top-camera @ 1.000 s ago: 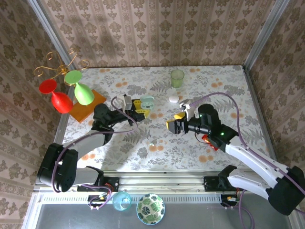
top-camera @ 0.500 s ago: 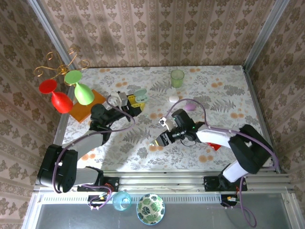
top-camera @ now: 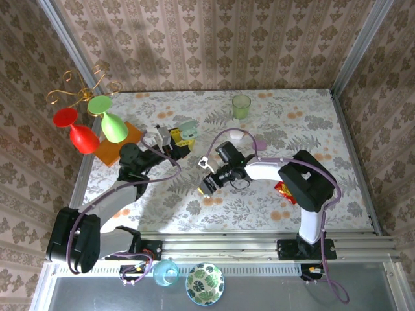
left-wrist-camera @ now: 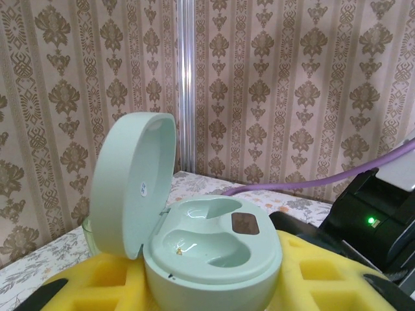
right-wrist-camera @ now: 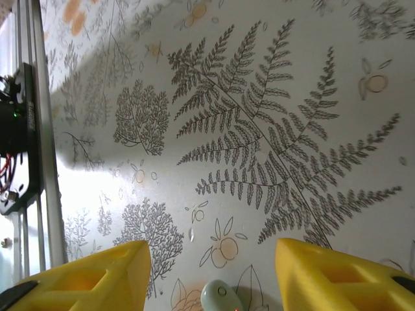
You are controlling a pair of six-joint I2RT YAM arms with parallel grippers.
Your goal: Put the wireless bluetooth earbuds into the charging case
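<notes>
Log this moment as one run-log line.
left gripper: shut on open charging case, no buds inside | right gripper: open, low over table, fingers either side of earbud | stage: earbud not yet grasped

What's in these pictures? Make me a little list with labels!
Left gripper: shut on the mint-green rounded plastic charging case
Case lid: flipped open
Case wells: both look empty
Right gripper: open, low over the fern-print tablecloth
Earbud: tiny pale-green rounded plastic earbud lying on the tablecloth between the yellow fingers
</notes>
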